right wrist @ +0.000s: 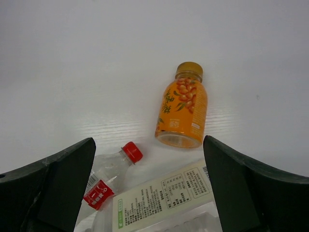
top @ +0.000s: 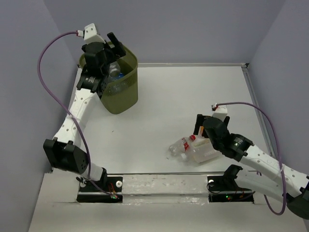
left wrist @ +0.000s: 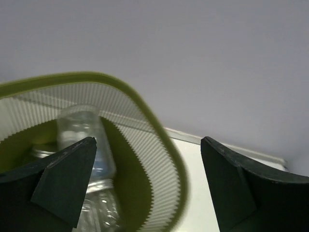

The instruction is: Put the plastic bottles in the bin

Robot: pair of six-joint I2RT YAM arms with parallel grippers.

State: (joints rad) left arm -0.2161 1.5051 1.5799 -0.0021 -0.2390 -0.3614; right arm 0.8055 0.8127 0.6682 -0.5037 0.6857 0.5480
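Observation:
The bin (top: 120, 94) is an olive-green mesh basket at the far left of the table. My left gripper (top: 110, 48) hangs over its rim, open and holding nothing. In the left wrist view the left gripper (left wrist: 148, 145) spans the bin's edge (left wrist: 164, 145), and a clear bottle with a blue label (left wrist: 84, 140) lies inside the bin. My right gripper (right wrist: 148, 145) is open above three bottles lying on the table: a small orange one (right wrist: 182, 112), a clear one with a red cap (right wrist: 108, 176) and a large squarish clear one with a white label (right wrist: 164, 200). From above, that cluster (top: 195, 150) sits front right.
The white table (top: 183, 92) ends at grey walls at the back and on both sides. A purple cable (top: 46, 87) loops off the left arm and another (top: 268, 125) off the right arm. Both arm bases stand at the near edge.

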